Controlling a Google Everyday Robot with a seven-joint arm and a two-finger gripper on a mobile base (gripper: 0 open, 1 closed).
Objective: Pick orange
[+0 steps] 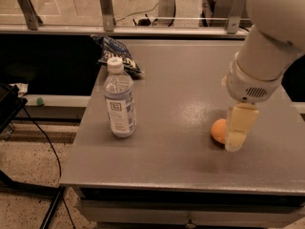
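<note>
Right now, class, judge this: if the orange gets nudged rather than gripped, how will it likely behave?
The orange is round on a flat table, so it would probably roll. It looks small, so likely light. The gripper hangs low beside it, hiding part of it.

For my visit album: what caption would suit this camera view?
The robot's hand hangs low just in front of the orange on a grey table, a water bottle standing apart.

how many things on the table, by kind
bottle: 1
orange: 1
snack bag: 1
total: 3
The gripper is down at the orange's right side, covering part of it; not counted.
</note>
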